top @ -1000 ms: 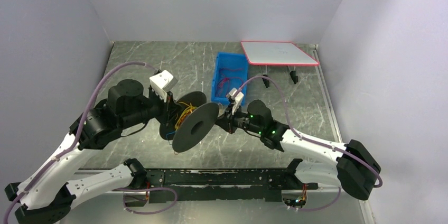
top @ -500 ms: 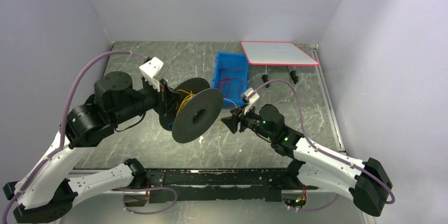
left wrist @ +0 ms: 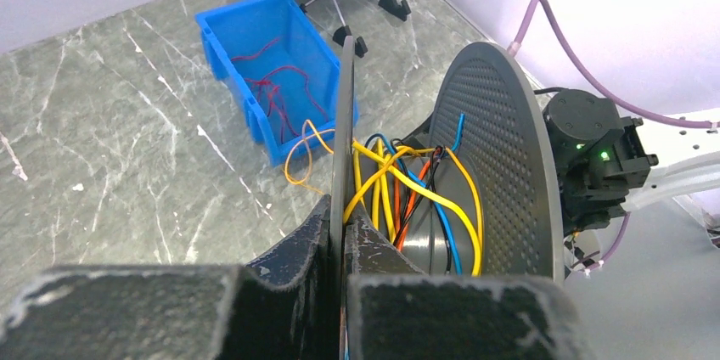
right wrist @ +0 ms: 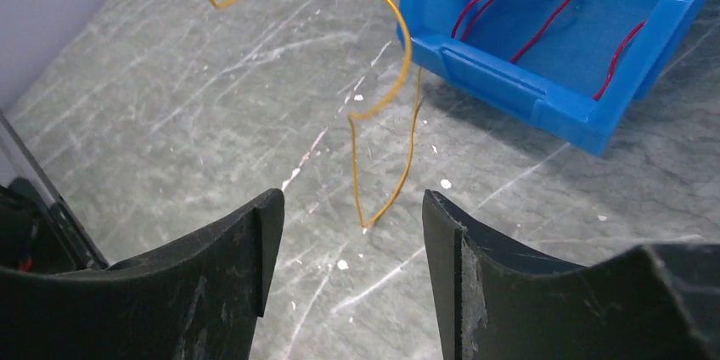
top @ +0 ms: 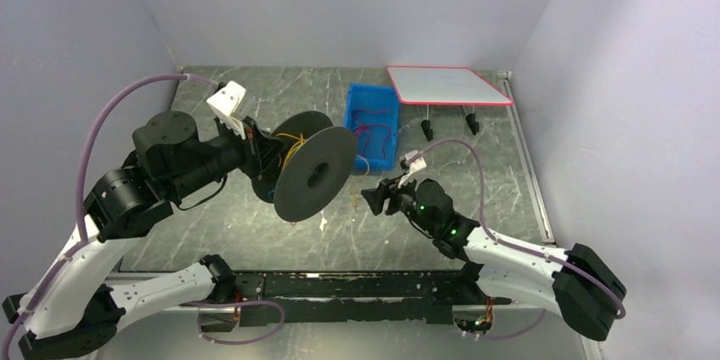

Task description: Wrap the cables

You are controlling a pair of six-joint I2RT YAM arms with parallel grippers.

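The right tool, clenched at the spool a second ago, now stands released and drawn back over the tabletop, a yellow cable dangling loose before its parted jaws. Beyond it, the left tool stays clamped on the spool's flange, holding it aloft with yellow, orange and blue cables loosely coiled on the core. Farther back, more red cables wait in the blue bin; the winding looks far from finished.

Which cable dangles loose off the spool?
A yellow cable, trailing toward the table; other yellow ones sit between the spool's flanges, red ones lie in the blue bin.
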